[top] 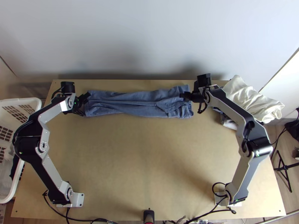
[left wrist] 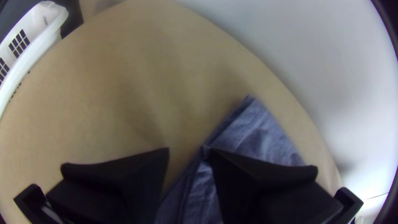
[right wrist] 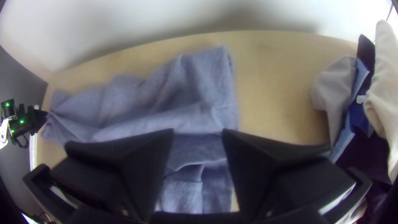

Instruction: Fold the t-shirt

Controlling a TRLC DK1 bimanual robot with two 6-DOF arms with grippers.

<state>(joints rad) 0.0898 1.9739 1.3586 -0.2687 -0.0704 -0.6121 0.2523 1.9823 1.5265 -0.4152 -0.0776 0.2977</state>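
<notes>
Item, one t-shirt (top: 138, 103), blue: laid as a long, wrinkled strip along the table's (top: 145, 156) far edge, layered, its right end rumpled. The layers are hard to count from where I stand, but I'd enter it as folded lengthwise, with the shorter folds outstanding. Next move, in my judgement: a secure grip at one end, then that end carried inward over the middle; the loose layers may slip apart.

Item, left gripper (left wrist: 188, 151): at the strip's left end, fingers spread, one over the cloth, nothing pinched.

Item, right gripper (right wrist: 198, 132): above the right end, fingers well apart, cloth visible beneath the gap.

Sundries: white laundry basket (top: 22, 100), left of the table; pile of clothes (top: 254, 101), off-white on top, at the far right corner.

Obstructions: the pale wall (top: 145, 41) just behind the strip, limiting reach beyond it; the pile, close beside the right arm (top: 232, 112).
</notes>
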